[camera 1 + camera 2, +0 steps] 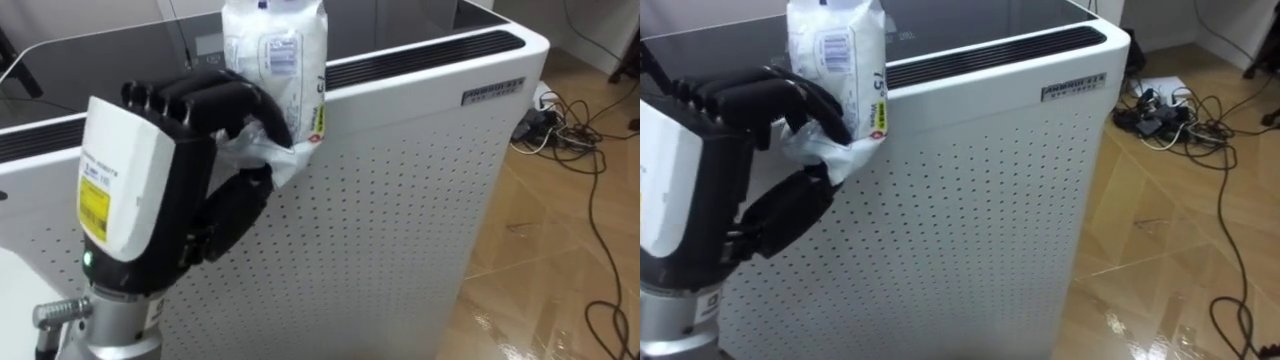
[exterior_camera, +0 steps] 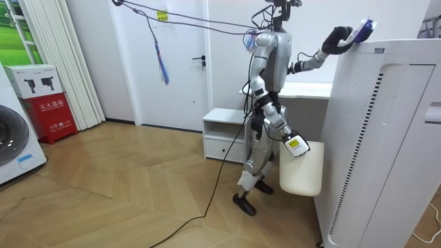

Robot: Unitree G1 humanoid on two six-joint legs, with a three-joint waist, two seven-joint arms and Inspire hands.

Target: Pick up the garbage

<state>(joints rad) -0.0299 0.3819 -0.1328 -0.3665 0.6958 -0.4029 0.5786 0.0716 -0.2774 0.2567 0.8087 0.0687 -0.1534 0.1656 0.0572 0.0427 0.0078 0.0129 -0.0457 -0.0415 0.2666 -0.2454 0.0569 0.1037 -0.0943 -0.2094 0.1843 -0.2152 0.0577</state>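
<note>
Left hand (image 1: 190, 170) sits closest, fingers curled tight round the crumpled bottom of the wet-wipes pack (image 1: 275, 50), which it holds upright at the air purifier's (image 1: 400, 200) top edge. Right hand (image 2: 295, 145) is down at the white bin (image 2: 301, 172), can't tell its fingers.

White perforated cabinet (image 1: 400, 200) (dark-topped) with a plastic packet (image 1: 275, 50) at its top edge; cables (image 1: 565, 105) on the floor (image 1: 530, 250).
</note>
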